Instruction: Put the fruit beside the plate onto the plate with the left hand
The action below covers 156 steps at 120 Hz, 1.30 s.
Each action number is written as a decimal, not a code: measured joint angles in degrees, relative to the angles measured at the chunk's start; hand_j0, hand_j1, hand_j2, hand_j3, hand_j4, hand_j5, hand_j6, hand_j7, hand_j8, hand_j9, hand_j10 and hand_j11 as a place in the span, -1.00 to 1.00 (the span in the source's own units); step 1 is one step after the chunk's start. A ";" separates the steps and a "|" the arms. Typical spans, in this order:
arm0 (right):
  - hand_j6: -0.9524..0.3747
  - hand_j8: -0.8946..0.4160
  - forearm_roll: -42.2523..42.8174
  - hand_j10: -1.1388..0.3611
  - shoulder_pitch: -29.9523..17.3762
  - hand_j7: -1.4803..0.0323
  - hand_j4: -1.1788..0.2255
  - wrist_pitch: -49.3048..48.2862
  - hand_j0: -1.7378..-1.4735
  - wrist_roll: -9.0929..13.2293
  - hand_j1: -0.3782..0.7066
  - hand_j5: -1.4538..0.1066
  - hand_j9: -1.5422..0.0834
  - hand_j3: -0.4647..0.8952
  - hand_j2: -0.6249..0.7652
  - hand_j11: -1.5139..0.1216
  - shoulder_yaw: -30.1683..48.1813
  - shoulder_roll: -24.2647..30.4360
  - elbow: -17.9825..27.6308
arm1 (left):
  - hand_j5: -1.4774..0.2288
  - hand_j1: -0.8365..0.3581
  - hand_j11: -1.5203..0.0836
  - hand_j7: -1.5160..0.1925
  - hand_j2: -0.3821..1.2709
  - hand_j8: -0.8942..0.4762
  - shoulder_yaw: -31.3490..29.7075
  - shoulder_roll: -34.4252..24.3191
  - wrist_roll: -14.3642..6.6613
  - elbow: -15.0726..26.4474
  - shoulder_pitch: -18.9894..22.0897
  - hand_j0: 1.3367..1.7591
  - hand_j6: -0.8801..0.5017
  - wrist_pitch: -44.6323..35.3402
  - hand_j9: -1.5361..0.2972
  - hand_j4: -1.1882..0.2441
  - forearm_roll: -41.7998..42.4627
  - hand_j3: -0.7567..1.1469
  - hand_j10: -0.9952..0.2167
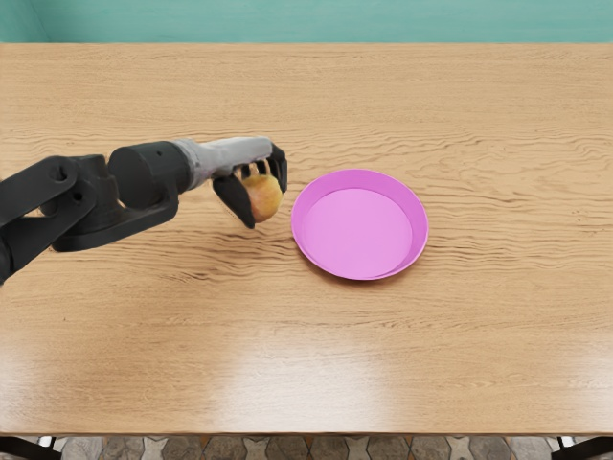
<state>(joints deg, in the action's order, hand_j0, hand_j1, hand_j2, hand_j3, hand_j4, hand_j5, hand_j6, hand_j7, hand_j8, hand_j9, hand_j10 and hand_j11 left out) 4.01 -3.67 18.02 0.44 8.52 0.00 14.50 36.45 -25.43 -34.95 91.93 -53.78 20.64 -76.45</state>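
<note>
My left hand (251, 187): black fingers curled round the fruit.
Round yellow-orange fruit (264, 195): in my grip, just left of the plate, not over it.
Round pink plastic plate (305, 244): bare.
Risk: a loose grip drops the fruit short, or it clips the rim and rolls away.

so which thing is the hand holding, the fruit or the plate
The yellow-orange fruit: the left hand has its fingers wrapped around it. The pink plate beside it is untouched.

A wooden table (383, 364) stands before a teal wall (306, 19), above patterned floor (287, 448).
</note>
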 joint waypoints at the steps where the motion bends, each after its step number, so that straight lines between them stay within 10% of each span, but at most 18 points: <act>1: 0.43 0.36 0.00 0.52 0.00 0.96 0.68 0.00 -0.40 0.00 -0.95 0.86 0.90 -0.32 -0.10 0.85 0.00 0.00 0.00 | -0.58 0.04 -0.49 -0.47 -0.21 -0.07 0.21 0.37 0.00 -0.01 0.00 0.46 -0.17 0.00 -0.50 -0.06 0.09 -0.20 -0.11; 32: 0.43 0.36 0.00 0.52 0.00 0.96 0.68 0.00 -0.40 0.00 -0.95 0.86 0.90 -0.32 -0.10 0.85 0.00 0.00 0.00 | -0.63 0.06 -0.47 -0.47 -0.21 -0.09 3.06 9.88 -0.01 -2.65 -4.92 0.47 -0.15 0.40 -0.51 -0.11 5.90 -0.20 -0.22; 61: 0.43 0.36 -0.01 0.52 -0.01 0.96 0.68 0.00 -0.40 0.00 -0.95 0.86 0.90 -0.32 -0.10 0.85 0.00 0.00 0.00 | 0.10 0.44 0.25 0.18 -0.40 -0.01 3.50 12.13 -0.05 -6.32 -5.06 0.51 -0.05 -0.10 0.12 0.24 7.92 -0.20 0.15; 82: 0.43 0.36 0.00 0.52 -0.01 0.96 0.68 0.00 -0.40 0.00 -0.95 0.86 0.90 -0.32 -0.10 0.85 0.00 0.00 0.00 | 0.39 0.66 0.55 0.45 -0.47 0.11 7.25 1.92 -0.05 -6.75 -4.45 0.51 0.07 0.60 0.37 0.41 30.17 -0.20 0.36; 114: 0.43 0.36 -0.01 0.52 0.00 0.96 0.68 0.00 -0.40 0.00 -0.95 0.86 0.90 -0.32 -0.10 0.85 0.00 0.00 0.00 | 0.61 0.86 0.77 0.66 -0.51 0.23 14.97 -0.30 -0.05 -22.08 4.35 0.52 0.19 12.53 0.57 0.57 57.18 -0.20 0.54; 156: 0.43 0.36 -0.03 0.52 0.00 0.96 0.68 0.00 -0.40 0.00 -0.95 0.86 0.90 -0.32 -0.10 0.85 0.00 0.00 0.00 | 0.69 0.93 0.85 0.73 -0.53 0.27 30.52 -2.97 -0.05 -35.52 18.36 0.52 0.24 14.31 0.63 0.62 69.80 -0.20 0.60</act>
<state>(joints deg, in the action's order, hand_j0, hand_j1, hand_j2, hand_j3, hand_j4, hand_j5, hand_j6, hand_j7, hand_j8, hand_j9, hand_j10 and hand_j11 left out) 3.98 -3.67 18.02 0.44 8.53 0.00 14.50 66.97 -28.40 -35.00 56.41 -35.42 34.95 -6.65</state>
